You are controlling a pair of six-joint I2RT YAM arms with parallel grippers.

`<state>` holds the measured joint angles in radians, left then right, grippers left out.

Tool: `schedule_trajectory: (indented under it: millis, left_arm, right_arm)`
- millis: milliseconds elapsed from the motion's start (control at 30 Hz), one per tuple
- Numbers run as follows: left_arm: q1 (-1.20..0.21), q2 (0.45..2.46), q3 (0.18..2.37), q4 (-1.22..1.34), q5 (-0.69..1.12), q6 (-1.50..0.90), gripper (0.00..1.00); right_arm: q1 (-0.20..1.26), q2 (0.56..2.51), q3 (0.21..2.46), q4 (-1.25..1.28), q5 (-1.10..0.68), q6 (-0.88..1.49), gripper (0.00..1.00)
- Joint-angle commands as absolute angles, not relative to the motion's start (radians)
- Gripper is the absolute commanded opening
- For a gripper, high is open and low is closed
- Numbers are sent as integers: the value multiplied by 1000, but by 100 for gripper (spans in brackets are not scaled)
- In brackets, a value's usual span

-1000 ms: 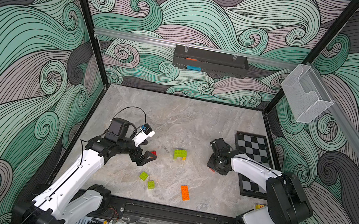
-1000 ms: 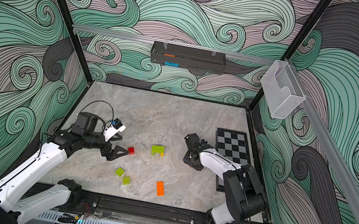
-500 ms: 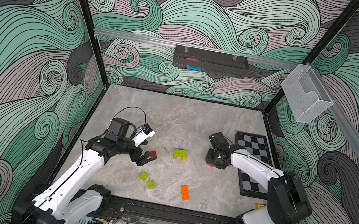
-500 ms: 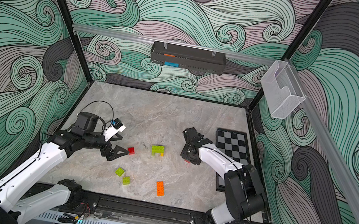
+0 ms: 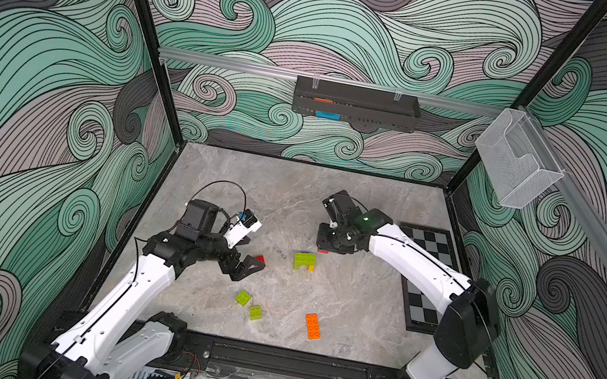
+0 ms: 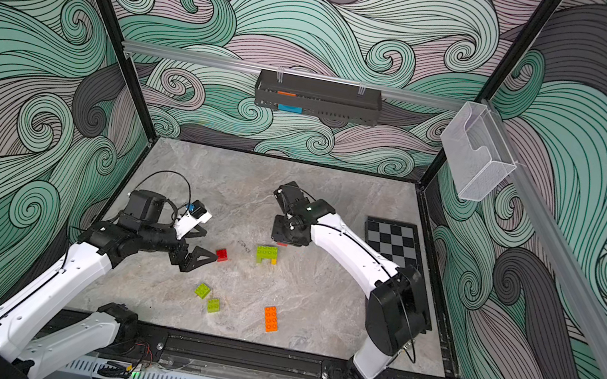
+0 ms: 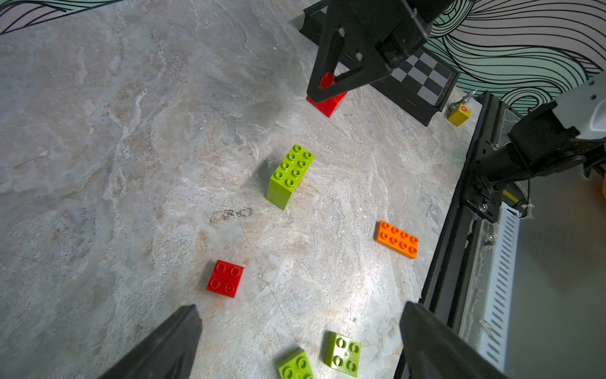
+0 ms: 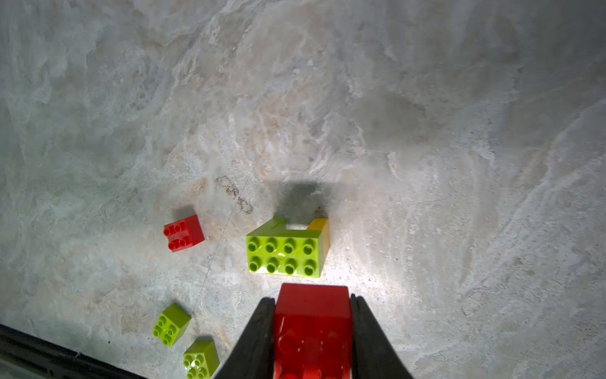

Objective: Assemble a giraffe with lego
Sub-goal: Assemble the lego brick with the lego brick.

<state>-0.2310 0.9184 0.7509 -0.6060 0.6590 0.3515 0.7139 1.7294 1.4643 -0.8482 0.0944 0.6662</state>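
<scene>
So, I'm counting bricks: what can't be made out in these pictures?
Held red brick: right wrist view, cut by the edge; in both top views, mostly under the right claw.
Yellow leg: right wrist view, mostly behind the lime green body.
Loose red brick: in a top view, partly behind the left claw.
Black wall tray contents: in both top views, too small.

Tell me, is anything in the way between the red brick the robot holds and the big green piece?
No, nothing visible. The red brick clamped in the right tool sits close to the lime green body, with only bare table between them.
</scene>
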Motion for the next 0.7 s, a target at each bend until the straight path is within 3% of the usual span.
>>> schedule_trajectory:
  millis: [0, 300, 667]
  left_arm:
    - [-222, 902, 772, -610, 667, 368, 99]
    - [-228, 895, 759, -598, 660, 373, 99]
    - [-235, 893, 763, -617, 683, 377, 99]
  right_arm:
    - [741, 1804, 1548, -937, 54, 640, 11]
    - [798, 1972, 1753, -1062, 87, 612, 9]
    - [814, 2062, 1795, -1072, 115, 627, 8]
